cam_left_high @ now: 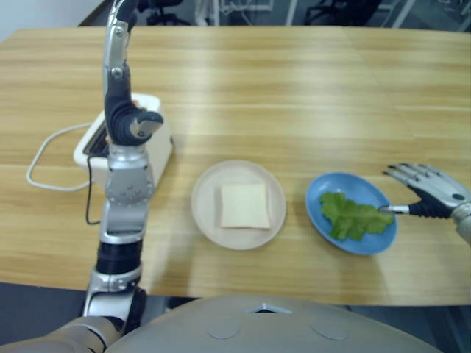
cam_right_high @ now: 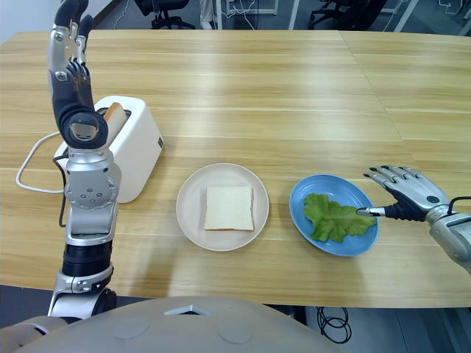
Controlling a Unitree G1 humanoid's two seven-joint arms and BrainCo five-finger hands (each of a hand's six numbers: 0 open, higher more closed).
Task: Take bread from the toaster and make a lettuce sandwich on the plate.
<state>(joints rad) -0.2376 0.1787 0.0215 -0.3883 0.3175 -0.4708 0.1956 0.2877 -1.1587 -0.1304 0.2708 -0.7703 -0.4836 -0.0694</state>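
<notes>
A white toaster (cam_right_high: 140, 151) stands at the table's left with a slice of bread (cam_right_high: 114, 115) sticking up from its slot. My left hand (cam_right_high: 70, 33) is raised high above and in front of the toaster, holding nothing; its forearm hides part of the toaster. One bread slice (cam_right_high: 229, 208) lies flat on the cream plate (cam_right_high: 188, 213) in the middle. To its right a blue plate (cam_right_high: 303, 193) carries a lettuce leaf (cam_right_high: 335, 218). My right hand (cam_right_high: 405, 193) hovers at the blue plate's right rim, fingers spread, with one fingertip (cam_right_high: 366, 212) at the lettuce's edge.
The toaster's white cable (cam_right_high: 29, 184) loops on the table to the left. Bare wooden tabletop (cam_right_high: 294, 95) stretches behind the plates. Office chairs (cam_right_high: 165, 9) stand beyond the far edge.
</notes>
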